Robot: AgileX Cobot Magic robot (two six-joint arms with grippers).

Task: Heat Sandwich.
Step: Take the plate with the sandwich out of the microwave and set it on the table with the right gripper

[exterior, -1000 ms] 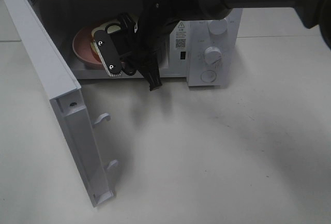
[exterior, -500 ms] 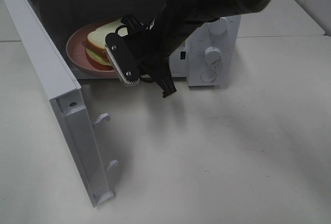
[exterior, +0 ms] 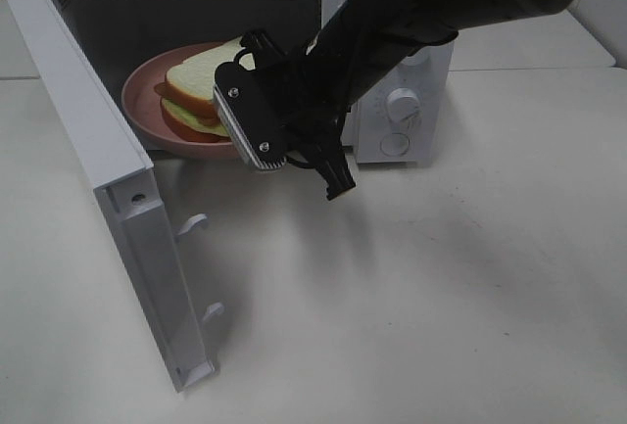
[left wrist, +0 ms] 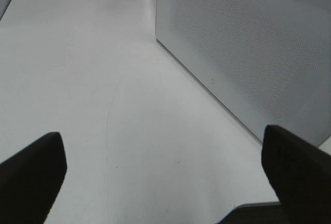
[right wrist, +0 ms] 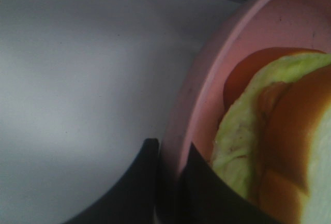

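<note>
the right hand [right wrist: 168, 182] is closed on the rim of the pink plate [right wrist: 191, 105], one finger on each side of the edge, as the right wrist view shows. the sandwich [exterior: 201, 91] lies on that plate [exterior: 142, 101], which sits at the mouth of the open microwave [exterior: 392, 81], partly over the threshold. the door [exterior: 108, 189] stands swung wide on the left.

from the frames alone i cannot tell whether the plate is going in or coming out. if going in, the next move calls for a level push deeper into the cavity, then opening the hand and backing it out clear of the door. if coming out, a level pull onto the surface [exterior: 441, 297].

the left hand [left wrist: 165, 177] is spread fully open and holds nothing, low over the surface beside the microwave's perforated side [left wrist: 248, 53].
</note>
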